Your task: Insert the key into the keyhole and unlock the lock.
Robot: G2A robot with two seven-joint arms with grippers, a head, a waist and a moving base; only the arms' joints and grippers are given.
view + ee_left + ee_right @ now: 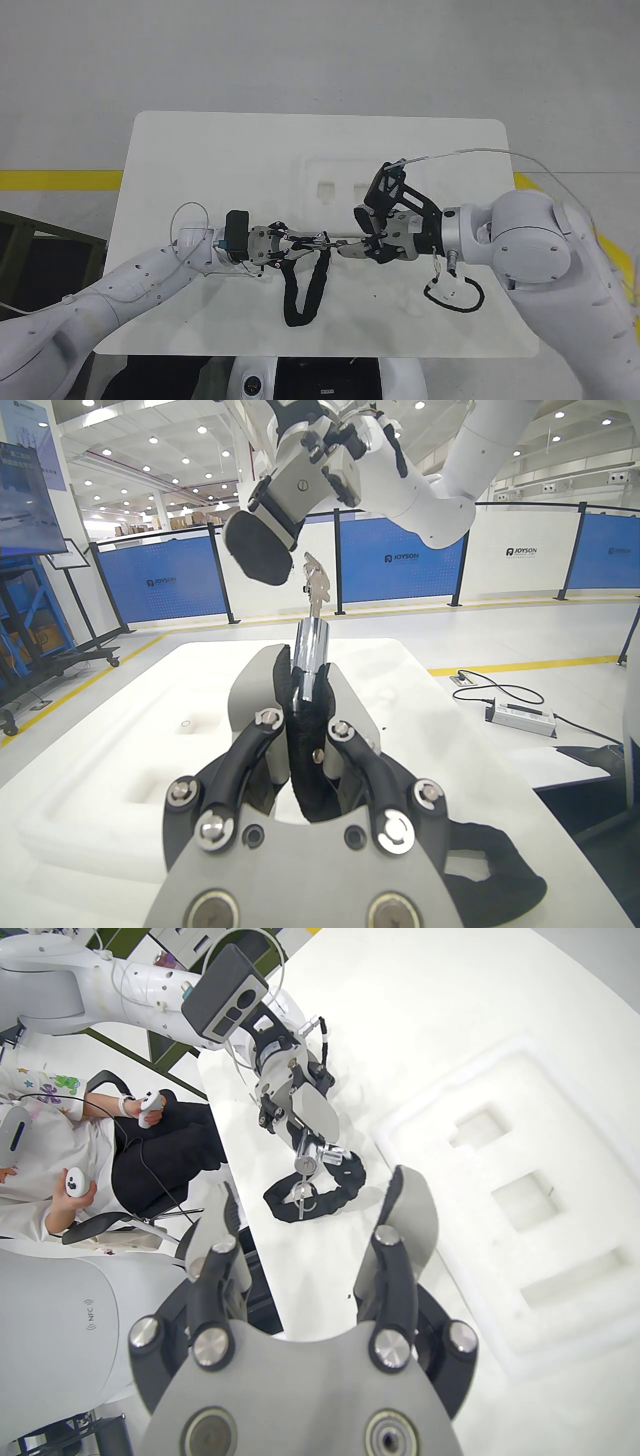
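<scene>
Left gripper (305, 672) clamps the chrome cable lock (310, 645), with the key (316, 586) seated in its keyhole. Right gripper (316, 1189) gapes just beside it. Beneath is a white table (200, 150) with a recessed foam tray (330, 165). Blue barrier panels (160, 575) and a yellow floor line (60, 180) surround it.

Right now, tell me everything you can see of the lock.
The lock is a cable lock: a shiny chrome cylinder joined to a black fabric-sleeved cable whose loop droops toward the white table. The left gripper is shut on the cylinder, holding it above the table with its keyhole end pointing at the open right gripper. A silver key sits in the keyhole, a ring dangling from it.
</scene>
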